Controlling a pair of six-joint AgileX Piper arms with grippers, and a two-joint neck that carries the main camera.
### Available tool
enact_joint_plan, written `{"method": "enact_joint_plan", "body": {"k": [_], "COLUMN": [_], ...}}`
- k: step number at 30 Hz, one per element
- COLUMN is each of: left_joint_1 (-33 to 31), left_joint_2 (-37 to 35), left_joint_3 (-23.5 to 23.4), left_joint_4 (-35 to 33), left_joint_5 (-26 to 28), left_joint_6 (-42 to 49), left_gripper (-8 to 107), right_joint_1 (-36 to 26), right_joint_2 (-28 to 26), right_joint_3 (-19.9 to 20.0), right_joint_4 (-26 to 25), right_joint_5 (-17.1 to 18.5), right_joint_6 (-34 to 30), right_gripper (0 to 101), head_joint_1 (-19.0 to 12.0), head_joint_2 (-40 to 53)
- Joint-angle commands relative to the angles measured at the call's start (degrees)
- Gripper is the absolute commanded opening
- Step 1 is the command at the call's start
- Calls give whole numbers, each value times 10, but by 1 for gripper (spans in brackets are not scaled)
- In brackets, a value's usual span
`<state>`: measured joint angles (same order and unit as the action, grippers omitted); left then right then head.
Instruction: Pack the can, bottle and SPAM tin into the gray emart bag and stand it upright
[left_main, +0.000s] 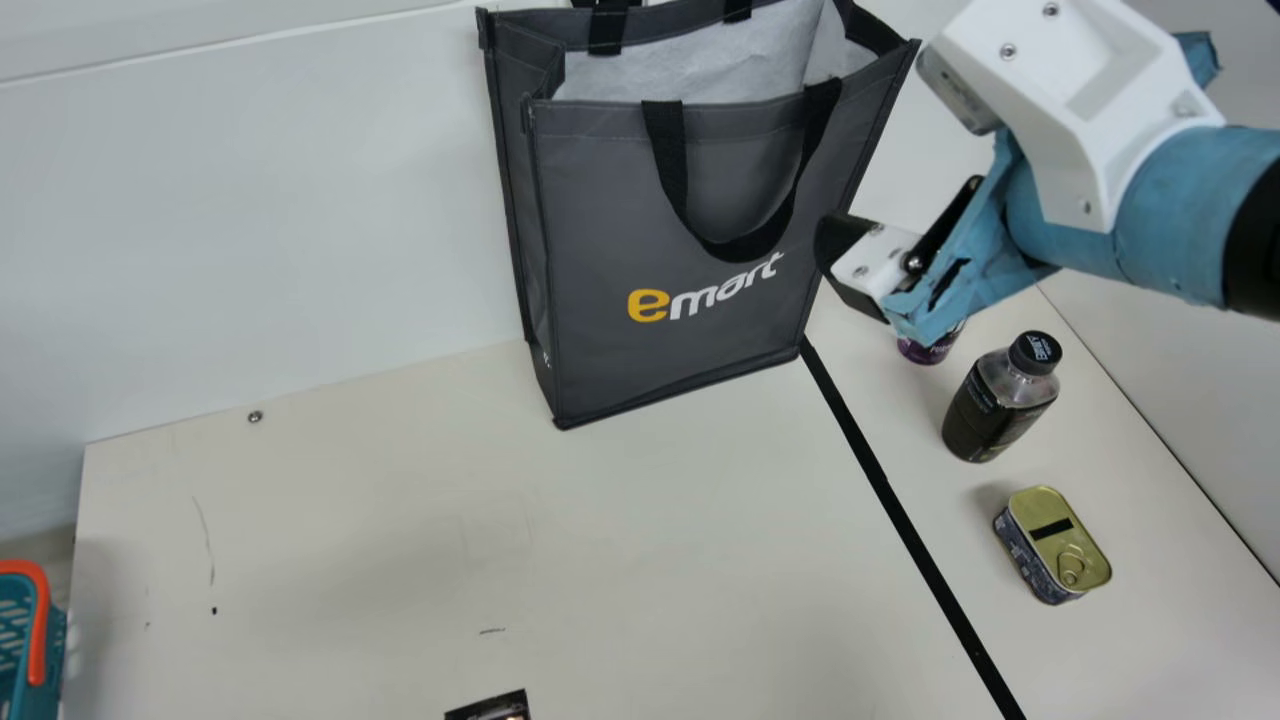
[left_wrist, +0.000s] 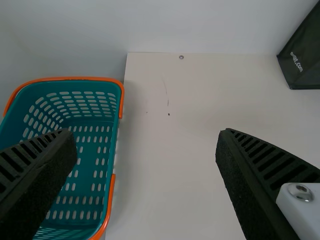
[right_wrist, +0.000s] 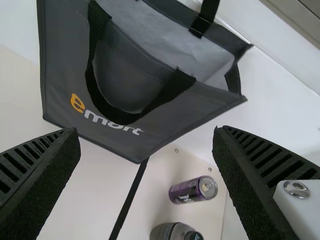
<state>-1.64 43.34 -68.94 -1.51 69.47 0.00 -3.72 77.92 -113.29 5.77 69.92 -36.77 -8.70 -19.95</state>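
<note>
The gray emart bag (left_main: 690, 250) stands upright and open-topped at the table's back. My right gripper (left_main: 850, 265) is raised beside its right side; in the right wrist view the gripper (right_wrist: 147, 165) is open, with the bag (right_wrist: 125, 85) beyond its fingers. A purple can (right_wrist: 193, 190) stands behind the bottle; in the main view the can (left_main: 925, 350) is partly hidden by that gripper. The dark bottle (left_main: 1000, 400) stands on the right, the SPAM tin (left_main: 1055, 545) in front of it. In the left wrist view my left gripper (left_wrist: 147, 155) is open and holds nothing.
A teal basket with orange handles (left_wrist: 82, 145) is at the table's left side; its edge (left_main: 55, 640) shows in the main view. A black strip (left_main: 900, 510) crosses the table (left_main: 600, 540) between bag and groceries. A small dark item (left_main: 490, 708) lies at the front.
</note>
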Motion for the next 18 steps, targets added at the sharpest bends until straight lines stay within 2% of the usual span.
{"method": "enact_joint_plan", "body": {"k": [1, 18], "left_joint_1": [0, 0], "left_joint_2": [0, 0], "left_joint_3": [0, 0], "left_joint_4": [0, 0], "left_joint_5": [0, 0], "left_joint_6": [0, 0], "left_gripper": [90, 90], "right_joint_1": [0, -14], "right_joint_2": [7, 85], "right_joint_3": [-6, -83], "right_joint_4": [3, 42], "right_joint_5": [0, 0], "right_joint_6": [-18, -115], "right_gripper": [95, 95], "head_joint_1": [-13, -13], "head_joint_2": [0, 0]}}
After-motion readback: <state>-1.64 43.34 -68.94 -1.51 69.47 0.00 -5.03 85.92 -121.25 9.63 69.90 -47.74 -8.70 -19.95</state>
